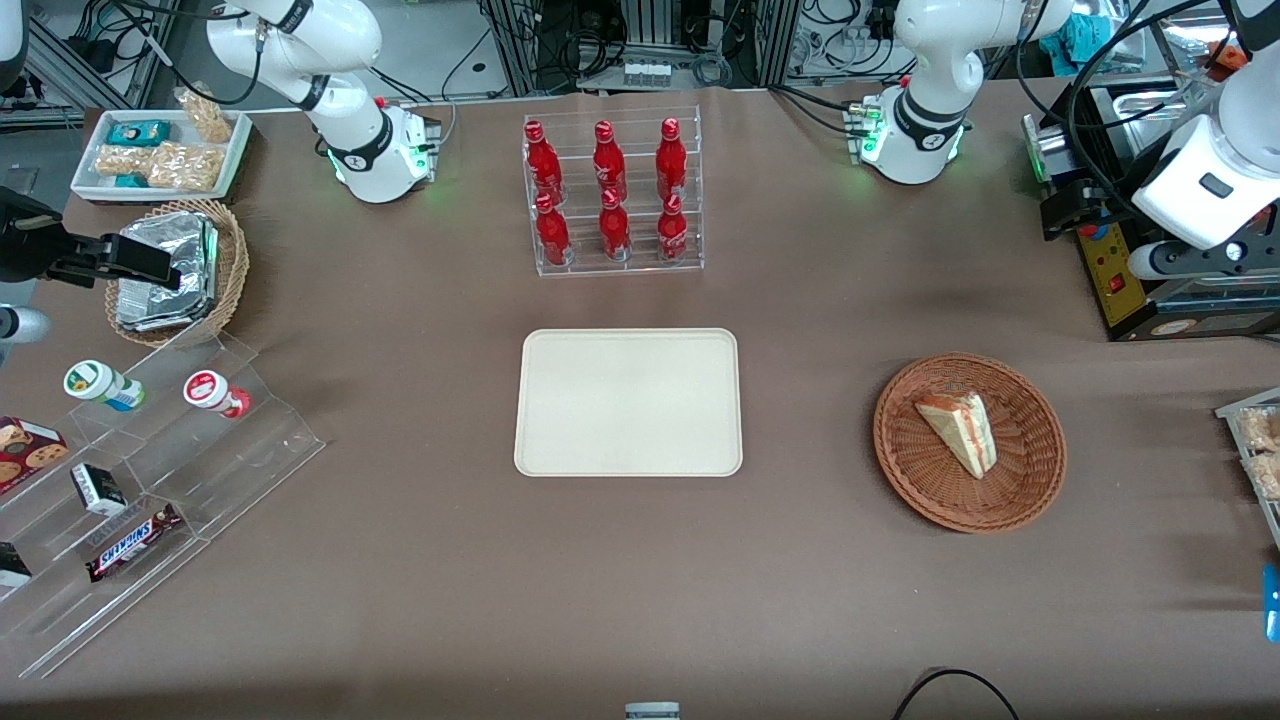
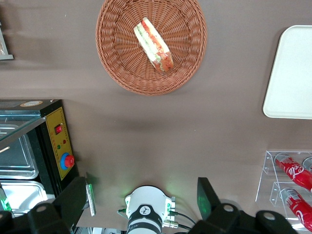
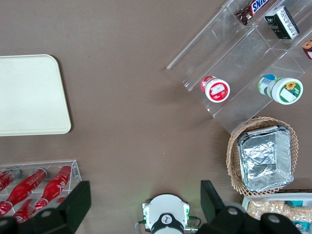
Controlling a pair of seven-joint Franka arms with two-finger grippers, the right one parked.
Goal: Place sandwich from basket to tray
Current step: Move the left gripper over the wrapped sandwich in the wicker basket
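One triangular white-bread sandwich (image 2: 153, 44) lies in the round woven wicker basket (image 2: 114, 68), well below the gripper's (image 2: 144, 197) parted black fingers (image 2: 207, 195).

The light comes flat and bright from overhead, and the brown cloth (image 1: 400, 560) takes it without glare. My gripper (image 2: 141, 200) hangs high above the table toward the working arm's end, fingers (image 2: 73, 200) spread wide. They read as dark, soft-edged shapes, out of focus, while everything under them is sharp. A broad, faint shadow lies on the cloth between the basket (image 2: 117, 73) and the arm base (image 2: 146, 212) beneath the tool. The base's green lamp tints the cloth around it. Well away from the tool, the foil packs (image 1: 165, 270) and the clear bottle rack (image 1: 692, 190) throw back white highlights.
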